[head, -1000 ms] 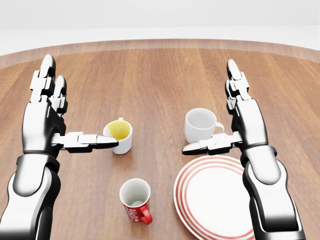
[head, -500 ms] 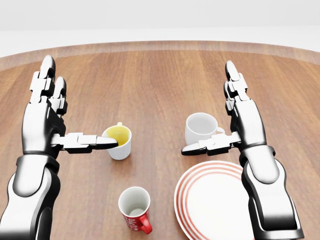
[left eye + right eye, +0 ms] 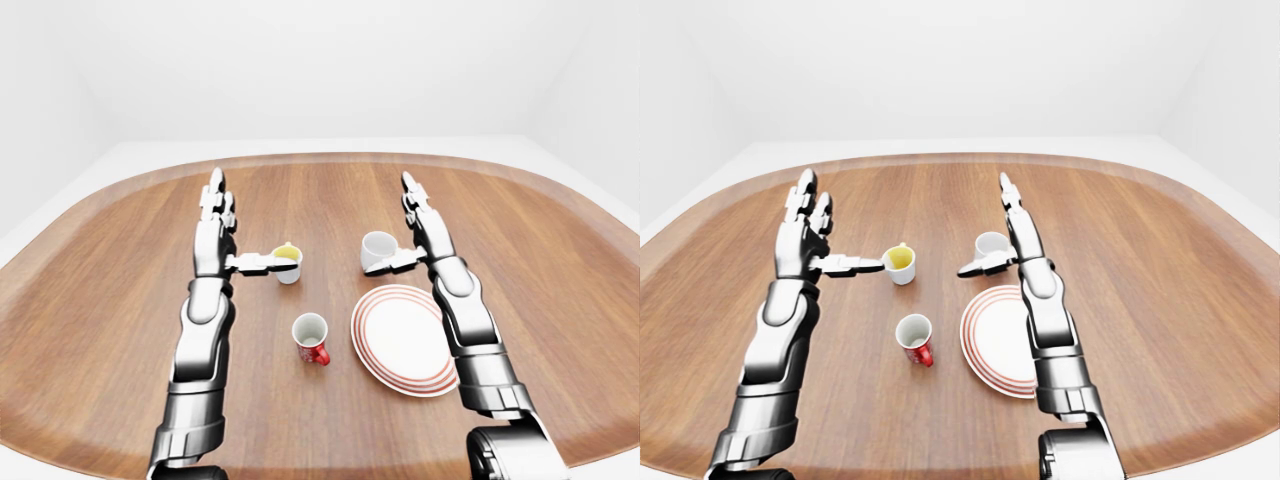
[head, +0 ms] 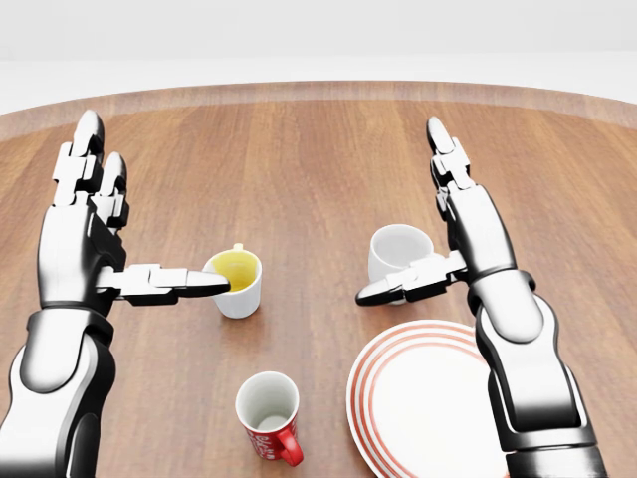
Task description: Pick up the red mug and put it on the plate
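The red mug [image 4: 269,418] stands upright near the bottom of the head view, white inside, its handle toward the lower right. Close to its right lies the white plate [image 4: 428,403] with red rings, cut off by the bottom edge. My left hand [image 4: 154,204] hovers open above and left of the mug, fingers upright and thumb pointing right. On the other side my right hand [image 4: 398,209] is held open above the plate, thumb pointing left. Neither hand touches the mug or holds anything.
A white mug with a yellow inside [image 4: 237,281] sits by my left thumb tip. A plain white mug [image 4: 396,251] stands just behind my right thumb. The round wooden table [image 3: 320,190] stretches wide on all sides, with white walls beyond.
The view shifted slightly at first, sliding mugs and plate down the picture. My right hand has since leaned up and left; the left hand barely moved. The mugs stay where they were.
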Available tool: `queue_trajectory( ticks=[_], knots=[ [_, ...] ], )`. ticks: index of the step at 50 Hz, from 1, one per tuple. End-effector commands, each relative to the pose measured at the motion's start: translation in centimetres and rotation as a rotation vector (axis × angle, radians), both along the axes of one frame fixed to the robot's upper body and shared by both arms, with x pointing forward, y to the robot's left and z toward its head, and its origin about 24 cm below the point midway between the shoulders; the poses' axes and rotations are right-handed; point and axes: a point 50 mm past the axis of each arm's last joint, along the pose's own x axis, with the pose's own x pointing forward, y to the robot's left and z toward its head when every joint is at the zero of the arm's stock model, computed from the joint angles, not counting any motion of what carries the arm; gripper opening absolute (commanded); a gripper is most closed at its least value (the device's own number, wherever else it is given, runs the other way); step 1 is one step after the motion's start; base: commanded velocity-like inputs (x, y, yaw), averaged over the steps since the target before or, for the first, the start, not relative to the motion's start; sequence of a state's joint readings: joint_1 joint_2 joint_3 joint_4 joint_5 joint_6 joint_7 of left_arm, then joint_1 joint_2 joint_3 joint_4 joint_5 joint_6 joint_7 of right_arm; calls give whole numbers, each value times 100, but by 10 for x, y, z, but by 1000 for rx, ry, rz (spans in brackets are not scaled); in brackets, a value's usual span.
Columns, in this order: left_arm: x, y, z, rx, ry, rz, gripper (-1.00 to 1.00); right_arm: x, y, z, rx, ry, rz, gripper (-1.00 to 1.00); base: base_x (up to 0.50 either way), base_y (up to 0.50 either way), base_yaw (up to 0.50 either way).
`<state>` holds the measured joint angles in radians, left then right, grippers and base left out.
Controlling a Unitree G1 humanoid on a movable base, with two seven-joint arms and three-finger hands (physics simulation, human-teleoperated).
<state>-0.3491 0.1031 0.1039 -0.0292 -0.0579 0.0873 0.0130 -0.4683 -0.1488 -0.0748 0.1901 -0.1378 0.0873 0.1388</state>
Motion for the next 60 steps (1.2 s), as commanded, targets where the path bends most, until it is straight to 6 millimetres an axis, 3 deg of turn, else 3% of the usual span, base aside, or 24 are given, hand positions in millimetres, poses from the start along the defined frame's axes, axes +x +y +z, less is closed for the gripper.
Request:
queue_trajectory(
  ticks=[1,31,36,48,60],
  knots=[
    [1,1,1,-1,-1,3,100,19,7,-1,-119,61,42,100,0,0,0],
    [2,3,0,1,3,4,100,49,62,-16,-333,234,190,100,0,0,0],
    [3,3,-2,1,16,4,100,52,69,-28,-368,306,199,100,0,0,0],
    [4,3,-1,3,12,3,100,50,85,-52,-442,424,223,100,0,0,0],
    [4,3,-2,1,15,2,100,47,99,-57,-487,444,259,100,0,0,0]
  ],
)
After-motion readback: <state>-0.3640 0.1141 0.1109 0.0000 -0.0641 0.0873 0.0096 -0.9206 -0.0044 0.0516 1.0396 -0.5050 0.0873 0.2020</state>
